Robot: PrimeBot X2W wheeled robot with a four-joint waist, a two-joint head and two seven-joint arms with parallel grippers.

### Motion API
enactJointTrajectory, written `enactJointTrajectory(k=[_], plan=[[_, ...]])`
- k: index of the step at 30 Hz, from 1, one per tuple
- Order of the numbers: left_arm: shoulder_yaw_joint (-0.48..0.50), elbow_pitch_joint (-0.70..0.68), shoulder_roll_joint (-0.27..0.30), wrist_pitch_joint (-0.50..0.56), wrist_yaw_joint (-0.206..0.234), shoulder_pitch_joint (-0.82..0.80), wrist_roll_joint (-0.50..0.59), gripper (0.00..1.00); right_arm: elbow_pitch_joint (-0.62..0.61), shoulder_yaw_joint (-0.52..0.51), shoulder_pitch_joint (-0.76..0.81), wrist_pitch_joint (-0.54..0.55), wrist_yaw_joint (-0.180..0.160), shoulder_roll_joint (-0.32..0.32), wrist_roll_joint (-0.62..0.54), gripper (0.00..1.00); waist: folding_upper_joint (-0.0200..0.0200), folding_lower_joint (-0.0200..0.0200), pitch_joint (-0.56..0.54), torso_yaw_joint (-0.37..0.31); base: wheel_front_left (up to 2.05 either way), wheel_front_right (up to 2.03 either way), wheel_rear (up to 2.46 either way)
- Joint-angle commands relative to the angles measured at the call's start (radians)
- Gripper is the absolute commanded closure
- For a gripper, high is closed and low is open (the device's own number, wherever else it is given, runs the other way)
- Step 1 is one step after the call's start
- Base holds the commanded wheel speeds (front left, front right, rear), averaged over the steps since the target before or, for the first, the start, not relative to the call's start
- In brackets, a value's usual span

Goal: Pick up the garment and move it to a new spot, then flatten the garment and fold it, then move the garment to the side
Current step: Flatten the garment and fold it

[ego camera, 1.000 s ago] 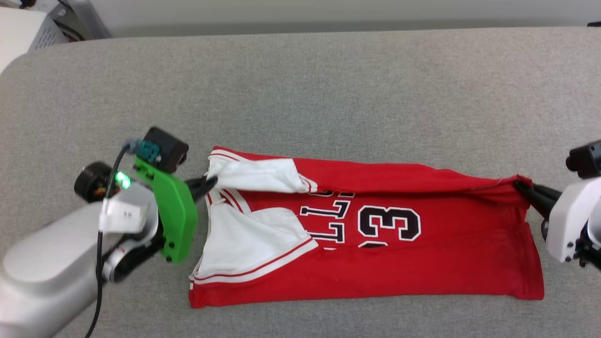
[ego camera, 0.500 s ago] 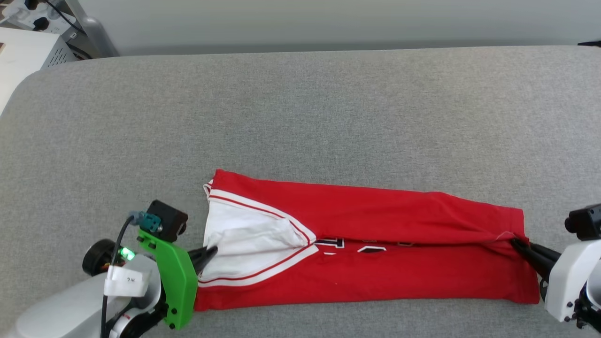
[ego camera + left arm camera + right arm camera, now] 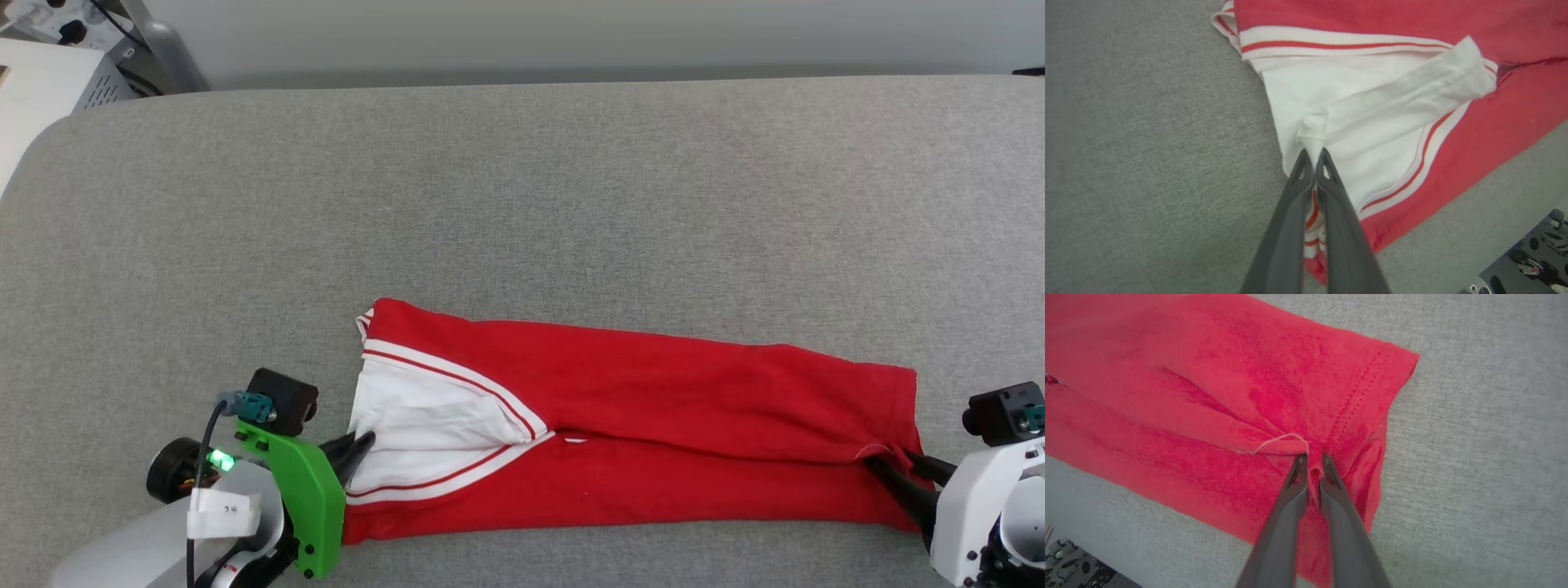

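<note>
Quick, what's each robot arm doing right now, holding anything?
Left gripper: closed on the jersey's white sleeve.
Right gripper: fingers slightly apart around the jersey's red hem; whether it grips cannot be told.

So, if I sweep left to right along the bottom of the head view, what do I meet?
The green bracket on the left arm → left fingers → the garment's white sleeve → its red body → right fingers → the white right wrist.
</note>
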Motion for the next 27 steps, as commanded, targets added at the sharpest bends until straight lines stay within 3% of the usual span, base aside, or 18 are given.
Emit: enactJointTrajectory(k=[1, 6, 12, 17, 20, 22, 27], plan=[[0.008, 0.004, -0.003, -0.03, 0.022, 0.019, 0.014, 0.0, -0.011, -0.01, 0.025, 0.01, -0.001, 0.002, 0.001, 0.0, 0.0, 0.0001, -0.019, -0.002, 0.0, 0.0, 0.0], [0.028, 0.001, -0.008, -0.122, 0.08, 0.038, 0.051, 0.0, -0.083, -0.065, 0.064, 0.03, -0.001, -0.016, -0.005, 0.0, 0.0, 0.0001, -0.054, -0.004, 0.0, 0.0, 0.0], [0.09, -0.03, -0.01, -0.243, 0.186, 0.07, 0.077, 0.0, -0.19, -0.173, 0.133, 0.06, -0.001, -0.026, -0.011, 0.0, 0.0, 0.0001, -0.08, -0.006, 0.0, 0.0, 0.0], [0.209, -0.058, -0.032, -0.279, 0.28, 0.121, 0.126, 0.0, -0.257, -0.287, 0.175, 0.105, -0.001, -0.021, -0.005, 0.0, 0.0, 0.0001, -0.085, -0.007, 0.0, 0.0, 0.0], [0.347, -0.106, -0.078, -0.281, 0.357, 0.186, 0.261, 0.0, -0.256, -0.367, 0.189, 0.161, -0.001, -0.001, 0.031, 0.0, 0.0, 0.0001, -0.079, -0.001, 0.0, 0.0, 0.0], [0.412, -0.125, -0.103, -0.281, 0.378, 0.228, 0.326, 0.0, -0.242, -0.397, 0.187, 0.194, -0.001, 0.001, 0.049, 0.0, 0.0, 0.0001, -0.072, 0.004, 0.0, 0.0, 0.0], [0.567, -0.134, -0.176, -0.281, 0.364, 0.319, 0.469, 0.0, -0.173, -0.429, 0.163, 0.282, -0.001, 0.023, 0.098, 0.0, 0.0, 0.0001, -0.044, 0.02, 0.0, 0.0, 0.0]])
